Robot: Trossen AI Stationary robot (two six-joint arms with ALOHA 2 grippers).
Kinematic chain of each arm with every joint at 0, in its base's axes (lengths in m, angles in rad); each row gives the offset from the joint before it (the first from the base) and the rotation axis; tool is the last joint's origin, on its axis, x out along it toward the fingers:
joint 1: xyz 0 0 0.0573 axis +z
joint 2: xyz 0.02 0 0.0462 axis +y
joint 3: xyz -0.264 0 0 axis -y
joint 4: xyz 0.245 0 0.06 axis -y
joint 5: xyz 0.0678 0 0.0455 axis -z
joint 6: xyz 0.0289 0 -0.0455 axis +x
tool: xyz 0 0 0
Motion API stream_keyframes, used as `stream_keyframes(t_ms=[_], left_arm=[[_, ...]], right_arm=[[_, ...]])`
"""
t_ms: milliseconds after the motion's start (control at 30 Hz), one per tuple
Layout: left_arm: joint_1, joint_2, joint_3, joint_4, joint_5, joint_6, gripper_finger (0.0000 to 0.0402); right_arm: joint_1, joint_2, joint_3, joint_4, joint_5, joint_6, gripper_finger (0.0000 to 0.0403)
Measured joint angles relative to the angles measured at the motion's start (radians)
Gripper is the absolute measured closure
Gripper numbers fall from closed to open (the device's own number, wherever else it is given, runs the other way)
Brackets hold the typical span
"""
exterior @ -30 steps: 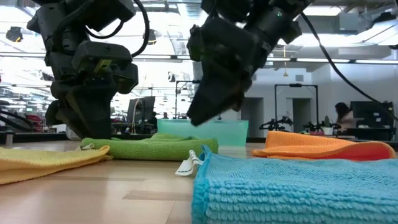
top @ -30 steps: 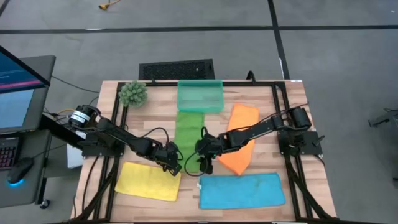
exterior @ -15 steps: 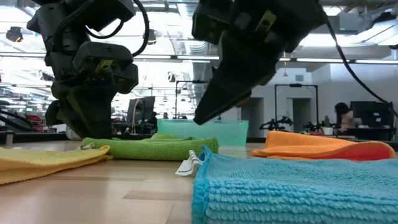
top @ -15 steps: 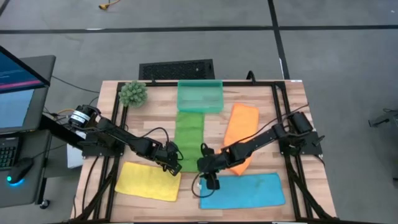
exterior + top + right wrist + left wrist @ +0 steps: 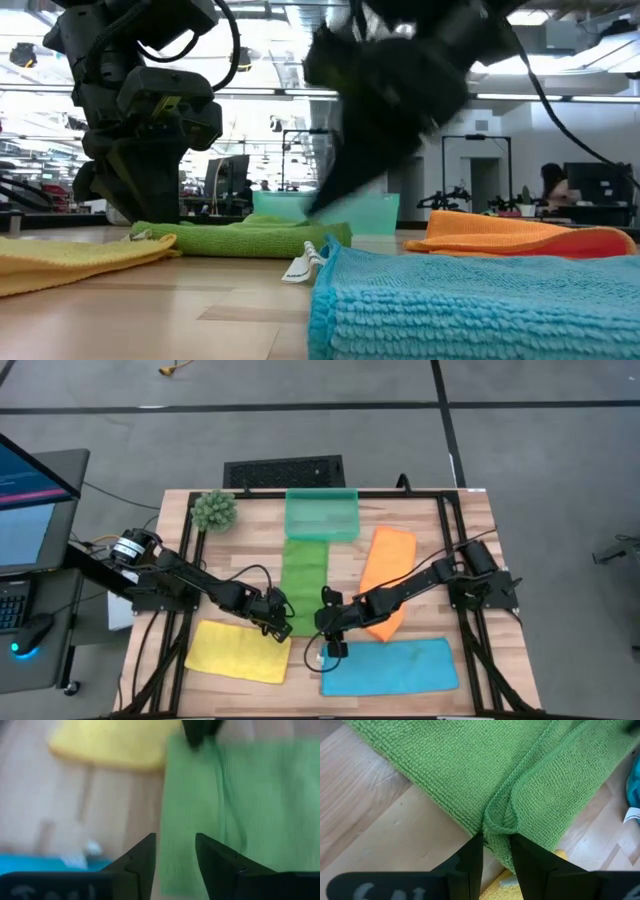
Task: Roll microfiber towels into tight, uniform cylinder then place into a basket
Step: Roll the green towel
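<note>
The green towel (image 5: 305,575) lies flat as a long strip from the teal basket (image 5: 321,515) toward the near edge. Its near end is folded over itself (image 5: 545,785). My left gripper (image 5: 283,625) is at the towel's near left corner, shut on it. My right gripper (image 5: 330,645) hovers open just above the towel's near right corner (image 5: 175,820) with nothing between its fingers; it is blurred in the low view (image 5: 320,200). Yellow (image 5: 238,650), blue (image 5: 388,665) and orange (image 5: 385,575) towels lie flat around them. My left gripper pinches the green towel's near left corner (image 5: 499,822) between its two fingers, where the hemmed edge is turned over, so more than one layer. The fingers slant down from the table's left. The towel stays lying on the table, slack.
A spiky green plant ball (image 5: 214,510) sits at the far left corner. A white tag (image 5: 300,265) of the blue towel lies between the blue and green towels. A black frame (image 5: 445,530) runs along the table's sides.
My right gripper has swung from over the green towel's near end toward the table's near edge, sinking a little and rolling at the wrist. It now stands by the towel's near right corner. The towels lie as before.
</note>
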State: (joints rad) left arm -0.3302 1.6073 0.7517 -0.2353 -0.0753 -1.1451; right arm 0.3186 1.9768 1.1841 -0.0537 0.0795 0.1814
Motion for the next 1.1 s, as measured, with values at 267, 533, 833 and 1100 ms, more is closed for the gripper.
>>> stream_keyframes(t_ms=[267, 533, 833, 1100], left_arm=[[0.000, 0.000, 0.000, -0.001, 0.000, 0.004, 0.0270], [0.000, 0.000, 0.000, -0.010, -0.002, 0.009, 0.0253], [0.000, 0.000, 0.000, 0.024, 0.016, 0.258, 0.0256], [-0.012, 0.000, 0.033, 0.025, 0.024, 0.487, 0.0258]], right_arm=[[0.015, 0.022, -0.002, -0.017, -0.003, -0.016, 0.0185], [0.022, 0.044, -0.006, -0.032, -0.003, -0.033, 0.0186], [0.009, 0.070, 0.001, -0.039, 0.007, -0.010, 0.0242], [0.007, 0.085, 0.001, -0.017, 0.009, 0.009, 0.0316]])
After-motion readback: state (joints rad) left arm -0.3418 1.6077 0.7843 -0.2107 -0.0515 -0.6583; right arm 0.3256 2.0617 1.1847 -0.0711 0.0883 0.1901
